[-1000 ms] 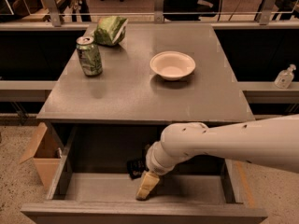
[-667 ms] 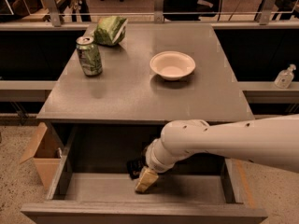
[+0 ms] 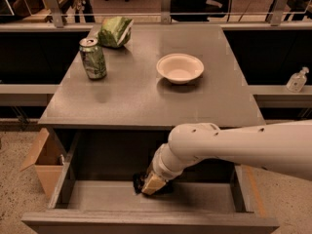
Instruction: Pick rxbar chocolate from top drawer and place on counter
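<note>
The top drawer (image 3: 97, 196) stands pulled open below the counter (image 3: 146, 91). My white arm reaches down into it from the right. My gripper (image 3: 152, 184) is low over the drawer floor, near the middle. A small black object, likely the rxbar chocolate (image 3: 138, 181), lies at the gripper's left side and is mostly hidden by it. I cannot tell whether it is held.
On the counter stand a green can (image 3: 93, 58) at the left, a green snack bag (image 3: 116, 31) at the back left and a white bowl (image 3: 180, 68) near the middle. A tan cardboard box (image 3: 43, 162) sits on the floor left of the drawer.
My gripper has moved a little up, staying at the black object. Nothing on the counter has moved.
</note>
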Motion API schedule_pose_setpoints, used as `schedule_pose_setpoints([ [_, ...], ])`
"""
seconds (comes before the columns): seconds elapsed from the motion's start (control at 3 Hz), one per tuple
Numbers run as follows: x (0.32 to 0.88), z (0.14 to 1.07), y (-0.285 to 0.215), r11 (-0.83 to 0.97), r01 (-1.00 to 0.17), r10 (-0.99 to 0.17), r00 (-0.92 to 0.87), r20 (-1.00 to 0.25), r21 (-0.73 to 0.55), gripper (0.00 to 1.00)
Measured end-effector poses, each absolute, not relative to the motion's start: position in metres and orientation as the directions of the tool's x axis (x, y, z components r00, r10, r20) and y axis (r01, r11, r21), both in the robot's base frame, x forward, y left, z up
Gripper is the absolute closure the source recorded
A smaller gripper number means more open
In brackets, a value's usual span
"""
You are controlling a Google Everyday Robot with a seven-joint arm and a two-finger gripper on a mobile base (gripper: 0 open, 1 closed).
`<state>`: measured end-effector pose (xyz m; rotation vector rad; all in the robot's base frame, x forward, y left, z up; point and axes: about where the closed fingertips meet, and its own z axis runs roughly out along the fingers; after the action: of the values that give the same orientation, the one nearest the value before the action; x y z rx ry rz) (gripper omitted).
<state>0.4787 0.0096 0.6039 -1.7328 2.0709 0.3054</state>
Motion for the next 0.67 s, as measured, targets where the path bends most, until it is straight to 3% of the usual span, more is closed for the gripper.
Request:
schedule_pose_setpoints([
  [0.67, 0.441, 0.661, -0.030, 0.278, -0.936, -0.867, -0.147, -0.476, -0.218, 1.00],
])
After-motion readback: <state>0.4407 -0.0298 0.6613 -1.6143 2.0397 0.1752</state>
